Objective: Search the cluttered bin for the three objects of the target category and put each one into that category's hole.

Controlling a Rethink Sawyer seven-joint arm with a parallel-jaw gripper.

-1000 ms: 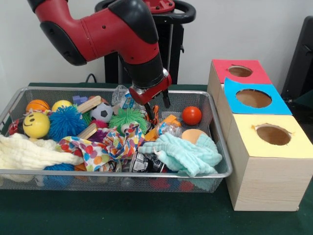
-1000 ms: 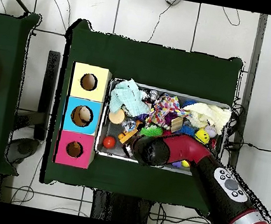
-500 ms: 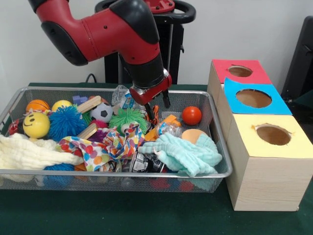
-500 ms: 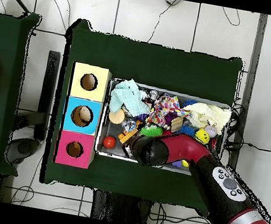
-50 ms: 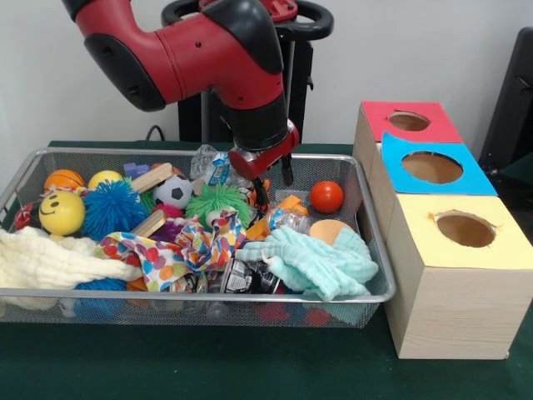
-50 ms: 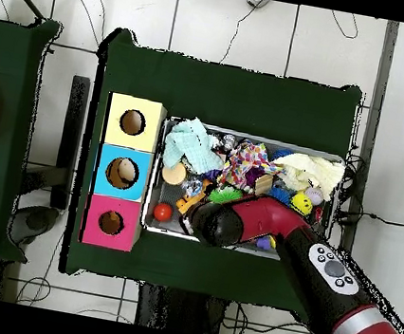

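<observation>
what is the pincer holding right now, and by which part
It cannot be told. The pincer reaches down among the toys beside the green spiky ball in the wire mesh bin, and the clutter hides any grip.

A green-clothed table (image 5: 250,371) carries a wire bin (image 5: 366,250) beside a three-holed wooden box (image 5: 450,308).

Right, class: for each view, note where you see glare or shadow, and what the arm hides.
Front view: even light, a soft sheen on the red arm, and dim shadow under the mesh bin on the green cloth. Overhead view: no strong glare; the arm covers part of the bin's lower edge, and the yellow box's hole looks dark.
</observation>
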